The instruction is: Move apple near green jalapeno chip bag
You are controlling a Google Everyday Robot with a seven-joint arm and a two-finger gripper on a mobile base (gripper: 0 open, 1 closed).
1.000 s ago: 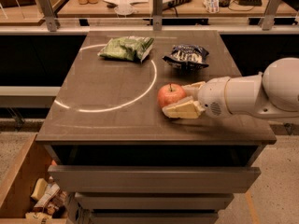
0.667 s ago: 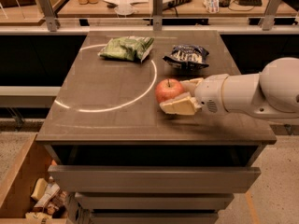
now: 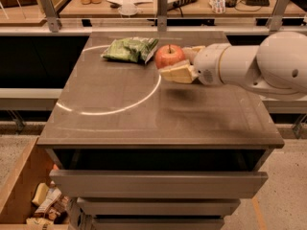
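Observation:
The apple (image 3: 169, 56) is red-orange with a short dark stem. My gripper (image 3: 175, 64) is shut on it and holds it above the table, just right of the green jalapeno chip bag (image 3: 129, 49). The bag lies flat at the table's far left-centre. The apple sits close to the bag's right edge. My white arm reaches in from the right and hides the dark chip bag behind it.
The brown table (image 3: 144, 114) has a pale curved reflection on its top. A counter with bottles, papers and cups runs behind it. Drawers stand below the front edge, and a wooden bin (image 3: 29, 195) with snacks sits at the lower left.
My gripper has lifted the apple off the table and carried it up and left, toward the green bag. The arm now covers the dark chip bag.

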